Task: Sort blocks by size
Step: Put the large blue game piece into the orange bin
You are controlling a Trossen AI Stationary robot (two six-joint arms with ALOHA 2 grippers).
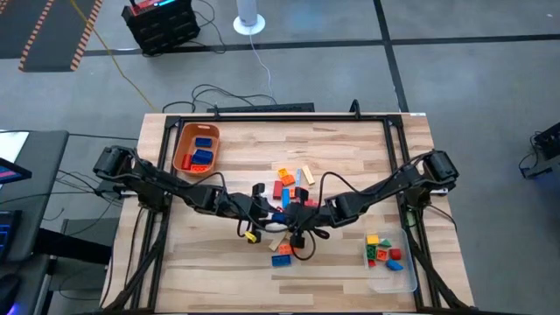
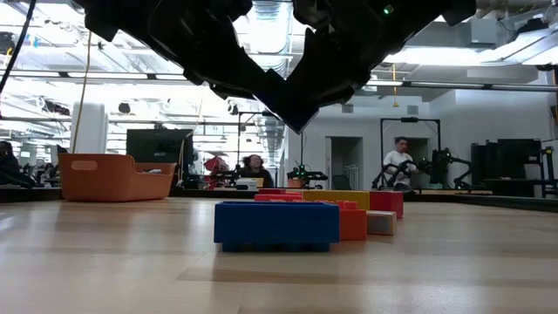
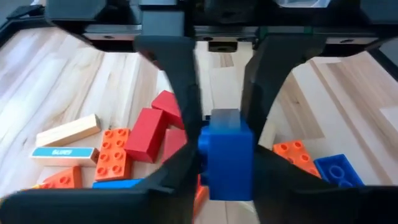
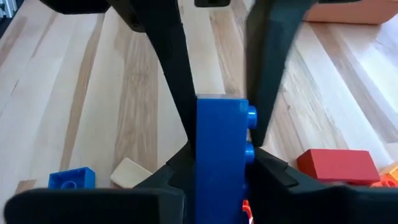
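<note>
My two grippers meet over the middle of the table, the left (image 1: 271, 213) coming from the left and the right (image 1: 299, 215) from the right. Each is shut on a blue brick: one shows in the left wrist view (image 3: 227, 155), one in the right wrist view (image 4: 221, 149). I cannot tell whether these are one brick, two joined bricks or two separate ones. Loose red, orange, tan and blue blocks (image 1: 293, 179) lie flat on the wood just beyond the grippers. A blue and an orange block (image 1: 282, 255) lie nearer the front edge. My left gripper pinches the blue brick by two opposite sides (image 3: 208, 155) between its two fingers. The fingers slant down from the table's left. The brick is clear of the table. My right gripper pinches a long blue brick between its two fingers, one finger on the studded face (image 4: 250, 118) and the other on the opposite face (image 4: 202, 124). The fingers slant down from the table's right. The brick is clear of the wood.
An orange bin (image 1: 196, 147) holding blue and orange blocks stands at the far left. A clear tray (image 1: 391, 262) with small mixed blocks stands at the near right. A dark frame (image 1: 280, 115) runs around the table. People show in the room beyond (image 2: 401, 161).
</note>
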